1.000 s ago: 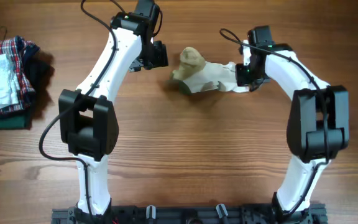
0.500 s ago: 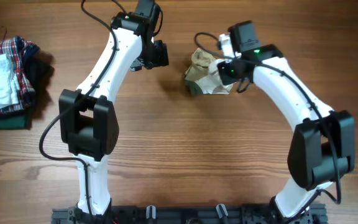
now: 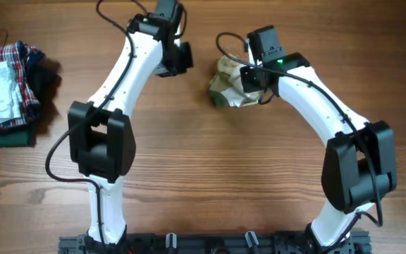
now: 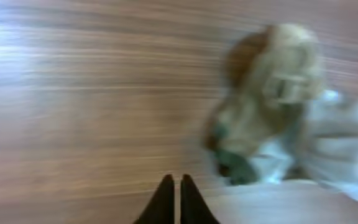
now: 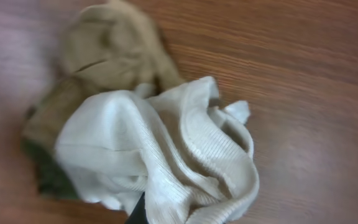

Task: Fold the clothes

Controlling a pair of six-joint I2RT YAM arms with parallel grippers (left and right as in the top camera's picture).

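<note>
The clothes [image 3: 229, 90] lie bunched on the tabletop [image 3: 203, 162] directly beneath the right gripper [image 3: 250, 77], which appears to pinch their white fold, while the left gripper [image 4: 173, 194], fingers pressed together, hovers just beside them, not touching.

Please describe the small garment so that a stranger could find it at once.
On the wooden table, look at the middle of the far side. The small garment lies crumpled there: cream ribbed fabric over tan, with a dark green edge, unlike the larger plaid stack at the left edge.
</note>
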